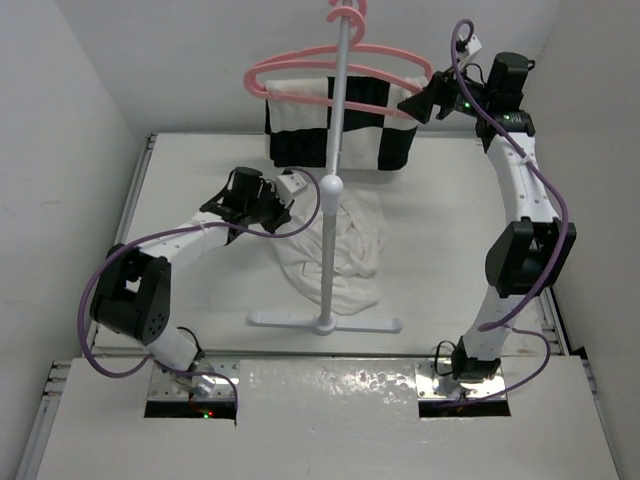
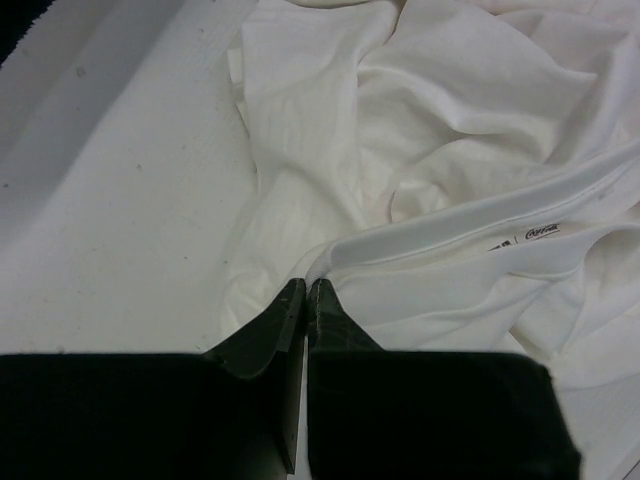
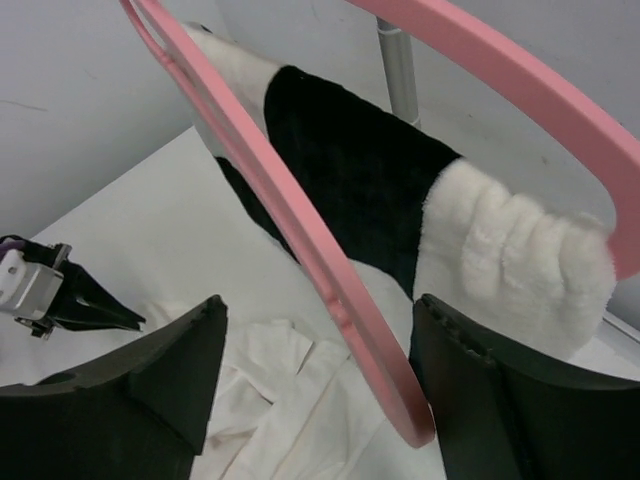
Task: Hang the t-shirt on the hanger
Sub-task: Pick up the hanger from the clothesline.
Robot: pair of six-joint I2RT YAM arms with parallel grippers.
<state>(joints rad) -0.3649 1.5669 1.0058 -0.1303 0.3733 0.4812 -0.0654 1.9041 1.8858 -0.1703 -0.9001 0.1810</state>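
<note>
The white t-shirt (image 1: 345, 250) lies crumpled on the table at the foot of the stand. It fills the left wrist view (image 2: 450, 150), where a small label shows and the red print is hidden. My left gripper (image 1: 285, 212) is low at the shirt's left edge, its jaws (image 2: 306, 285) shut, with a fold of the shirt running up into the tips. The pink hanger (image 1: 290, 62) hangs at the top of the stand. My right gripper (image 1: 418, 103) is open at its right end. The hanger's arm (image 3: 340, 290) passes between the fingers without touching them.
The white stand's pole (image 1: 330, 200) rises from a T-shaped base (image 1: 325, 322) at the table's middle. A second pink hanger carries the black-and-white checkered cloth (image 1: 340, 125), close behind the right gripper's fingers (image 3: 350, 170). White walls close in the left, back and right.
</note>
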